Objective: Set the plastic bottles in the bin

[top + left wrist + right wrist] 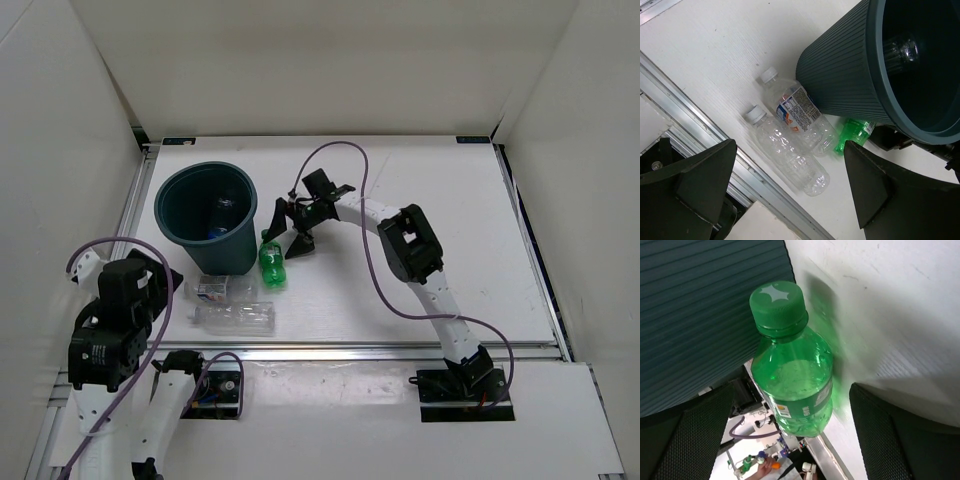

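Green plastic bottle (792, 375) lies on its side on the white surface (420, 180), just beside the near-right foot of the round dark teal ribbed plastic bin (185, 235). Long axis runs near to far, green cap toward the far side and close to the bin wall.

Two clear plastic bottles lie side by side near the front aluminium rail (400, 350), long axes left to right, white caps toward the left arm's side. One has a pale printed label (799, 111); the other is plain (787, 155) and is the nearer to the rail. Their sides look to be touching.

Clear bottle with blue label (221, 216) is already inside the bin. Cannot tell whether it stands or leans.

Right tool (792, 387): fingers spread wide, straddling the green bottle. A gap shows on both sides, nothing gripped. The bin wall sits just beside its one finger.

Left tool (790, 150): fingers spread wide and holding nothing, above the surface's near-left corner, aimed at the two clear bottles.

A purple cable (370, 250) loops over the right arm.
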`<state>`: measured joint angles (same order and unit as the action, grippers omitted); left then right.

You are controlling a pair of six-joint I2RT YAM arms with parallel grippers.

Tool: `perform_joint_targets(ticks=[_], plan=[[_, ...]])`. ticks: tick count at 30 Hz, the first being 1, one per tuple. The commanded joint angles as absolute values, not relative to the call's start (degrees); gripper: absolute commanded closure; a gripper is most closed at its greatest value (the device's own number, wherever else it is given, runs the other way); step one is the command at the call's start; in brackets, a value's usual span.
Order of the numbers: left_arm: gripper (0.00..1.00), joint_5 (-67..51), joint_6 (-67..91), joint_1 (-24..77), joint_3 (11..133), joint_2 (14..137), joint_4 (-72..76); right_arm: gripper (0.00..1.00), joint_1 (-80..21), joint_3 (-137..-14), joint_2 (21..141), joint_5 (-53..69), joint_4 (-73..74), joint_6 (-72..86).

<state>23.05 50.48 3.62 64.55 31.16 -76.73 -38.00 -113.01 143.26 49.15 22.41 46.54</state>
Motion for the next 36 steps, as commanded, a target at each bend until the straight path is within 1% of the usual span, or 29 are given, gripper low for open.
perform_joint_targets(ticks=[1,5,8,9,12,15,16,19,20,21,22,23,25,26,28,29,30,31,32,33,34,35,36], plan=[[0.01,21.9,51.2,4.0,66.4,31.8,-78.7,0.00,-38.1,-114.3,145.4,46.2,25.4,45.8],[0.01,21.9,51.7,4.0,66.4,31.2,-79.7,0.00,-39.3,-115.6,147.4,47.6,25.4,45.8],[0.01,21.9,52.2,4.0,65.8,30.7,-79.7,0.08,-39.3,-116.5,148.9,47.6,28.5,44.7],[0.01,21.9,52.2,4.0,65.8,30.7,-79.7,0.15,-39.3,-115.8,149.5,47.6,28.6,44.7],[0.01,21.9,52.2,4.0,65.2,30.2,-79.7,0.25,-39.3,-112.9,147.9,47.1,28.6,44.0],[0.01,21.9,52.2,4.0,64.6,29.5,-79.7,0.40,-38.8,-109.5,145.5,45.4,28.6,42.7],[0.01,21.9,52.2,4.0,64.6,29.5,-79.7,0.47,-38.2,-108.6,144.7,44.5,28.6,42.7],[0.01,21.9,52.9,4.0,63.3,28.9,-79.2,0.60,-37.0,-104.4,140.6,42.7,29.2,41.7],[0.01,21.9,52.9,4.0,62.4,28.3,-78.5,0.71,-36.4,-103.5,138.2,42.1,29.2,40.7],[0.01,21.9,52.9,4.0,61.5,28.3,-78.5,0.76,-36.4,-102.1,136.9,40.5,30.2,40.1],[0.01,21.9,52.9,4.0,61.5,27.6,-77.6,0.78,-35.8,-101.2,135.6,39.8,31.5,38.8],[0.01,21.9,52.9,4.0,60.2,27.6,-76.7,0.86,-35.1,-100.2,132.5,39.1,32.1,38.2],[0.01,21.9,52.9,4.0,59.4,27.1,-75.7,0.91,-34.5,-97.4,129.0,37.5,33.1,37.0],[0.01,21.9,52.9,4.0,58.9,27.1,-75.7,0.96,-33.9,-96.6,125.2,36.0,33.7,36.2],[0.01,21.4,52.4,4.0,57.4,26.5,-73.8,0.96,-33.3,-95.3,121.7,35.4,33.7,36.2],[0.01,21.4,52.4,4.0,57.4,25.9,-73.8,0.94,-33.3,-94.8,119.0,34.7,33.7,35.7],[0.01,21.4,52.4,4.0,56.4,25.9,-73.1,0.87,-33.3,-94.7,118.2,34.7,33.7,35.7],[0.01,21.4,52.4,4.0,55.6,25.9,-72.4,0.73,-33.3,-94.7,117.5,34.2,33.7,35.7],[0.01,21.4,51.7,4.0,55.6,25.4,-72.4,0.54,-33.3,-94.7,117.5,34.2,33.7,35.7],[0.01,21.4,51.7,4.0,55.6,25.4,-71.9,0.17,-34.1,-94.7,117.5,35.1,32.9,36.3],[0.01,21.4,50.6,4.0,55.6,25.4,-71.9,0.08,-34.1,-95.6,119.1,35.2,32.9,36.8],[0.01,21.4,50.1,4.0,55.6,26.1,-71.4,0.02,-35.0,-96.5,120.0,34.5,32.9,36.8],[0.01,20.8,49.5,4.0,55.6,26.1,-71.4,0.00,-36.1,-98.7,121.0,34.5,32.9,36.8]])
